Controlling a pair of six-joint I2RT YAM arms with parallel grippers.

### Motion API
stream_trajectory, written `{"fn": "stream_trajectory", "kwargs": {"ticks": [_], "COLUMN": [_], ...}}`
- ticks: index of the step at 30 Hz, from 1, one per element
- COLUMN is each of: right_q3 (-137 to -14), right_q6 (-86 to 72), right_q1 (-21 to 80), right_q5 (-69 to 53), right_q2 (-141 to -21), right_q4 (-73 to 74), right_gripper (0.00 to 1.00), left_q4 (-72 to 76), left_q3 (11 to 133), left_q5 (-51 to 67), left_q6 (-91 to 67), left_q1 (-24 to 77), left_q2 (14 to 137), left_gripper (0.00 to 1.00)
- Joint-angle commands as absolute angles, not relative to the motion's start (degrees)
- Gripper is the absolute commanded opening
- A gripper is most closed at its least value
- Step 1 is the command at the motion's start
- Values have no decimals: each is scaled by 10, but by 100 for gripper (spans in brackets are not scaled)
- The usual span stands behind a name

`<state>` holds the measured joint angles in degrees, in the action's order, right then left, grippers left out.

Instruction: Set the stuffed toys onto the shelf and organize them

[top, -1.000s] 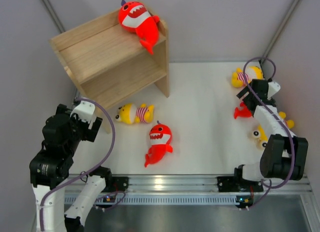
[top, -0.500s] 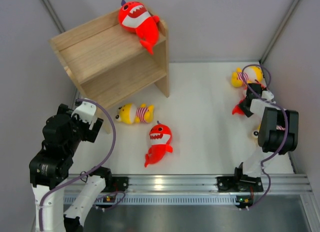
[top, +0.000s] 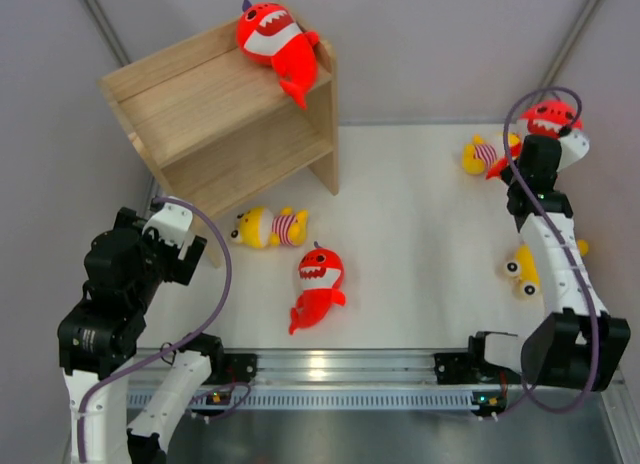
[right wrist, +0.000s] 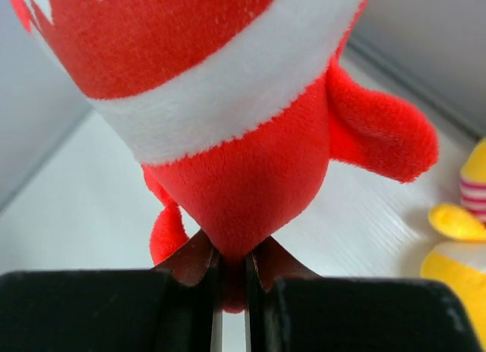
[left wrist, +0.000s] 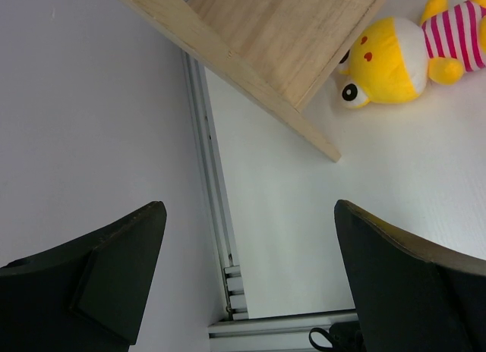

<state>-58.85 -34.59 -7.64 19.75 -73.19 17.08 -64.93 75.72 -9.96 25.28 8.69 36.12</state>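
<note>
My right gripper [top: 541,142] is raised at the far right, shut on the lower body of a red shark [top: 549,116]. In the right wrist view the shark's [right wrist: 228,124] red plush is pinched between the nearly closed fingers of that gripper [right wrist: 233,272]. Another red shark [top: 275,42] lies on top of the wooden shelf [top: 220,124], and a third [top: 320,282] lies on the table in the middle. One yellow doll [top: 270,227] lies beside the shelf's foot. My left gripper [left wrist: 249,209] hangs open and holds nothing, near the shelf's front corner [left wrist: 281,41].
Two more yellow dolls lie on the right: one [top: 485,154] just left of the lifted shark, one [top: 525,269] partly under the right arm. Grey walls close in on both sides. A metal rail [top: 350,369] runs along the near edge.
My right gripper has shut on the red shark at the far right and lifted it off the table. The left arm has stayed still.
</note>
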Motion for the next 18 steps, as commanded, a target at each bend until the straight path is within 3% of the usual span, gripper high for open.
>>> {"fn": "stream_trajectory", "kwargs": {"ticks": [1,5,12,18], "right_q3": [-707,-871,-1217,-1324], "right_q6": [-265,-197,-166,-164], "right_q1": [-18,116,313,444], "right_q5": [275,285,186,168], "right_q2": [-658,-680,-851,-965], "right_q4": [170,217,260,182], "right_gripper": [0,0,0,0], "left_q4": [-653,-656,-674,-671], "left_q3": [780,804,915,1039], "left_q5": [-93,-84,-4,51], "left_q6": [255,252,266,273], "left_q1": [89,89,93,107], "left_q2": [368,375,421,504], "left_gripper": [99,99,99,99]}}
